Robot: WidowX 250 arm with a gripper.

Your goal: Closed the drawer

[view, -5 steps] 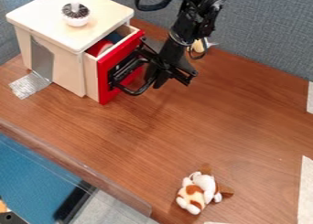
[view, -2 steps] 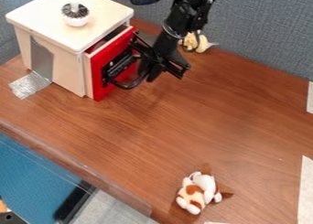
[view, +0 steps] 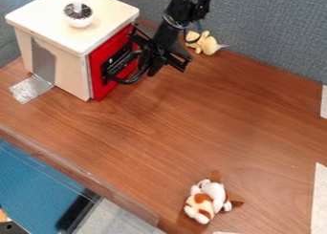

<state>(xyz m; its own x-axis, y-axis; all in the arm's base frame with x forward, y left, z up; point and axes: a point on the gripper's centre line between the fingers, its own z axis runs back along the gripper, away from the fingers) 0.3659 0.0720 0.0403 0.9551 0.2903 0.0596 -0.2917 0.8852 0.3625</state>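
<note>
The black arm [view: 182, 8] is coming in from the top edge, right of the middle, and slanting down and to the left, its gripper [view: 146, 58] hanging in the upper middle of the frame, right at the drawer's black handle [view: 131, 80]. Whether the gripper is open, closed or holding the handle, I cannot tell. The drawer's red front [view: 97, 80] is standing upright in the upper left, lying close against the pale wooden cabinet [view: 56, 80]. A white round knob with a dark patterned top [view: 78, 16] is sitting on the cabinet's lid, and a silvery strip [view: 30, 89] is lying on the brown wooden table [view: 198, 118] beside its base. A pale yellow plush toy [view: 207, 44] is resting at the upper middle, near the grey fabric partition [view: 275, 37] that is rising behind the table. A brown and white plush dog [view: 203, 202] is lying at the lower middle. Whitish strips [view: 321, 195] are showing along the right edge, and a blue surface [view: 32, 180] is spreading below the table's edge at lower left.
</note>
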